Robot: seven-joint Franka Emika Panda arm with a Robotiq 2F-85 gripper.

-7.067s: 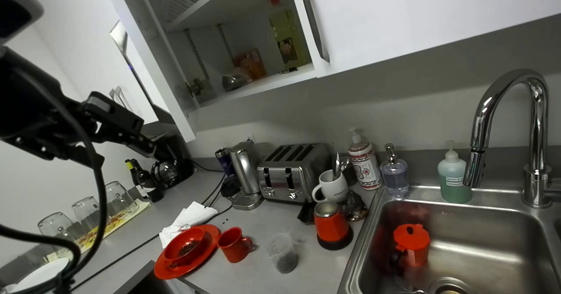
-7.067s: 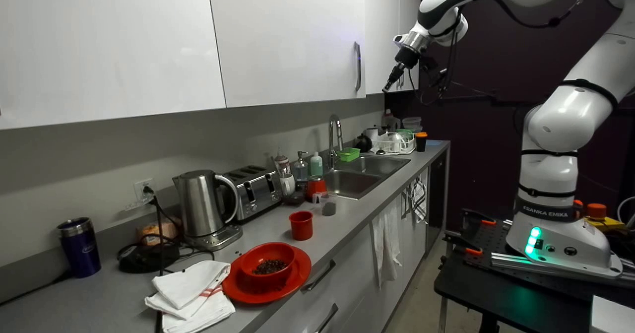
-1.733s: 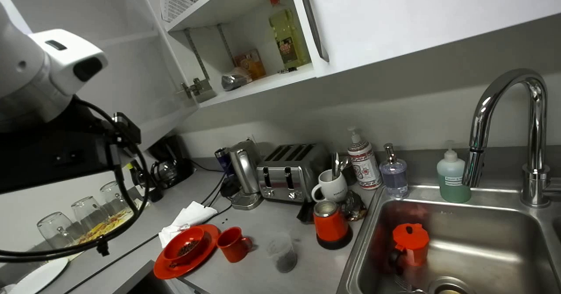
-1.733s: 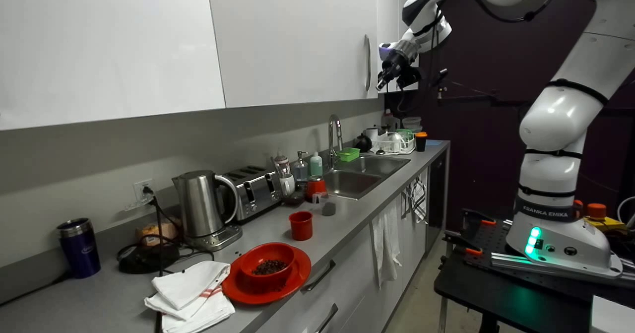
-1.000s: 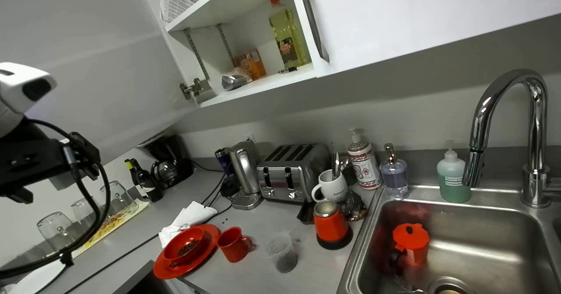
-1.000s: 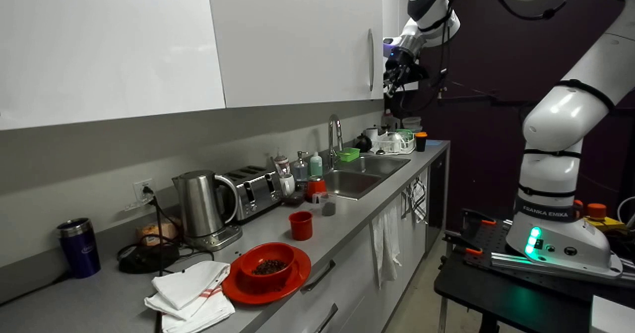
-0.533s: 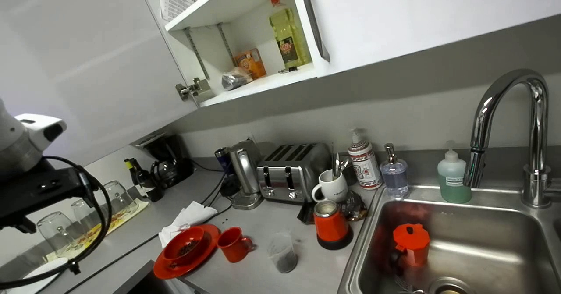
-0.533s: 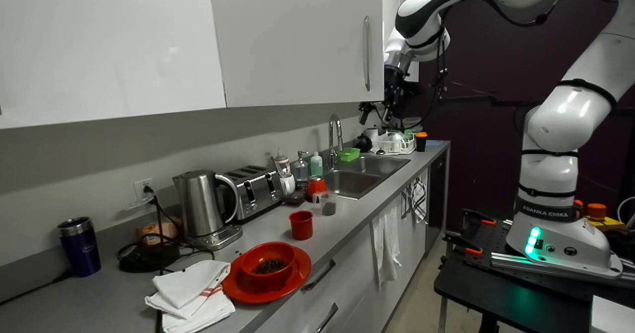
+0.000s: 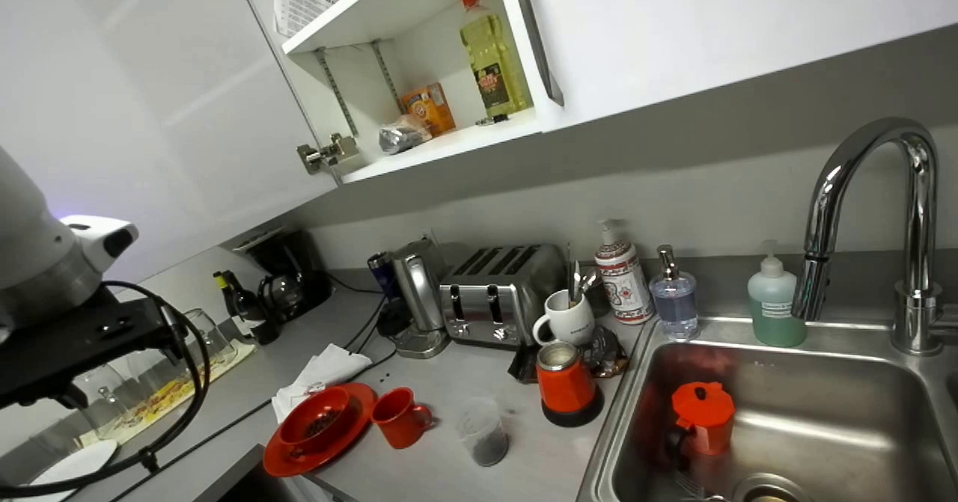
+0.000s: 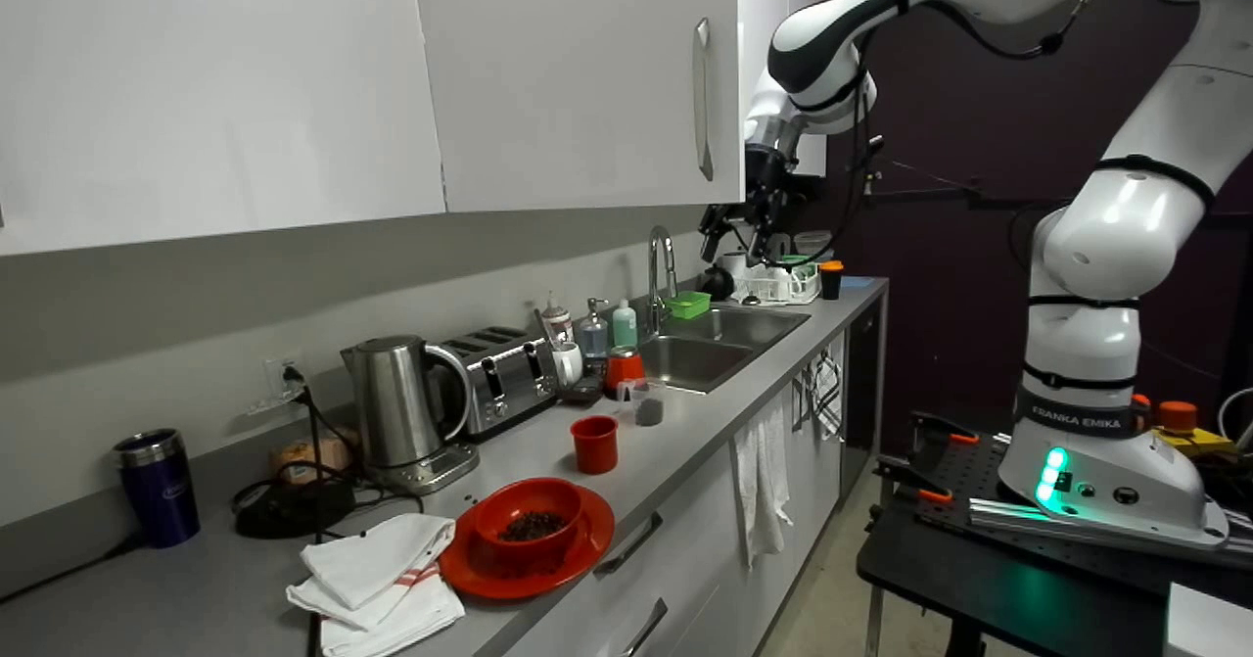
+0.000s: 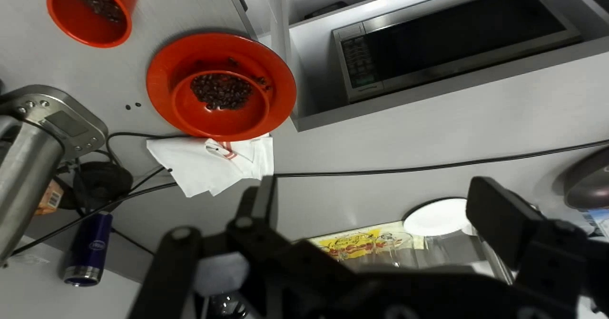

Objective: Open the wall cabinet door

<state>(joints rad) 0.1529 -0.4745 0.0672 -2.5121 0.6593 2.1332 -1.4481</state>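
Observation:
The wall cabinet door stands swung wide open, hinged at its left, with its slim silver bar handle near the right edge. Its white inner face shows at upper left in an exterior view, with a metal hinge spread open. My gripper hangs below the door's lower free corner, on the inner-face side, pointing down. In the wrist view the gripper has its fingers wide apart with nothing between them. The door and handle are out of the wrist view. Whether the arm touches the inner face cannot be told.
A matching closed door adjoins the open cabinet, whose shelves hold an oil bottle. Below stand a toaster, kettle, red bowl on a plate, red mug, upturned glasses and a faucet over the sink.
The door has swung further open, showing more of its inner face. The gripper has moved lower and, in an exterior view, left, below the door's bottom edge. The counter objects are unmoved.

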